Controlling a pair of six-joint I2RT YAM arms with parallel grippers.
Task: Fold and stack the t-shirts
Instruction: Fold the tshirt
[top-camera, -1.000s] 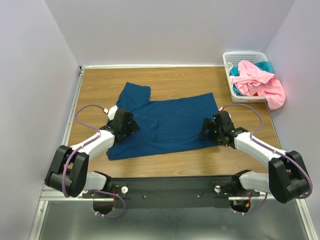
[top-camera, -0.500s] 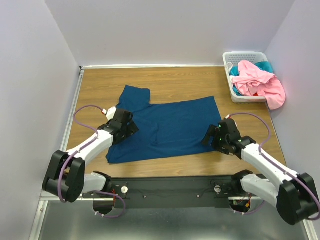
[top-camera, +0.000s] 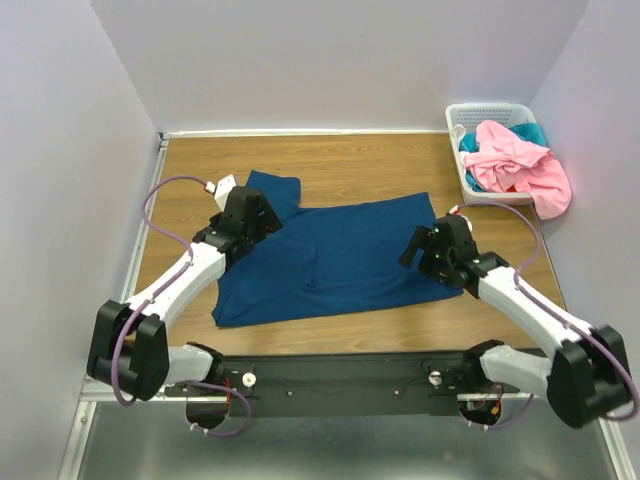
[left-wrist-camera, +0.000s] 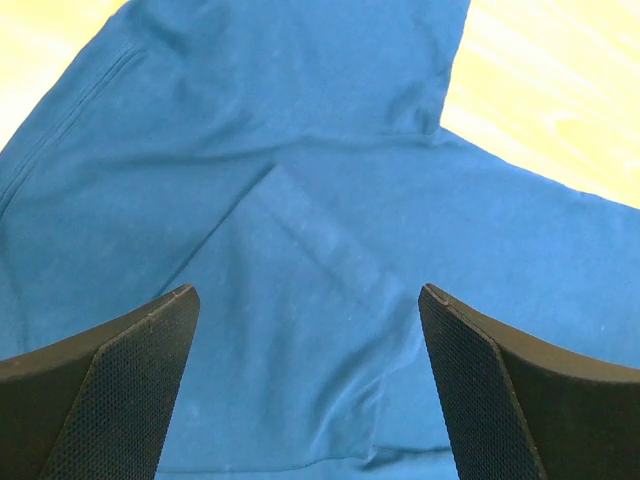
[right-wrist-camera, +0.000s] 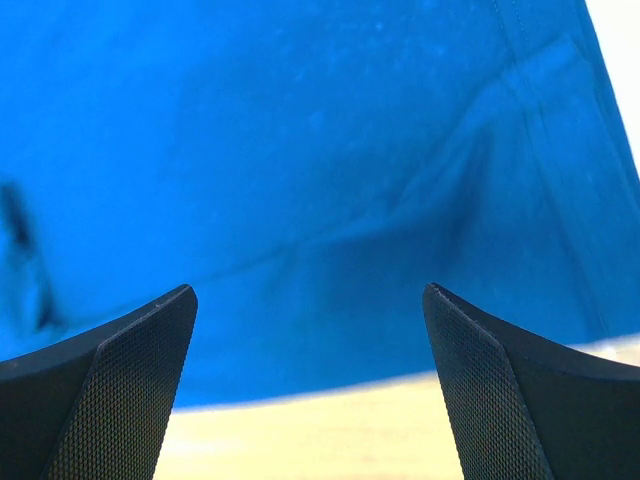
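Note:
A large dark navy-teal t-shirt (top-camera: 335, 255) lies spread flat on the wooden table (top-camera: 350, 160), with one sleeve pointing to the far left. My left gripper (top-camera: 252, 214) hovers open over that sleeve and shoulder; in the left wrist view the cloth (left-wrist-camera: 300, 150) fills the space between its fingers (left-wrist-camera: 120, 370). My right gripper (top-camera: 424, 247) hangs open above the shirt's near right edge, where cloth (right-wrist-camera: 300, 130) meets bare wood (right-wrist-camera: 320, 440). Neither holds anything. A pink t-shirt (top-camera: 515, 160) spills over the basket, with a brighter teal one (top-camera: 532, 131) under it.
A white slatted basket (top-camera: 487, 109) stands at the far right corner against the wall. Grey walls close in the table on the left, back and right. A metal rail (top-camera: 340, 375) with both arm bases runs along the near edge.
My left gripper has moved away from the near edge, up over the sleeve. My right gripper dipped toward the near right, then came back over the shirt's right edge. Both stayed open.

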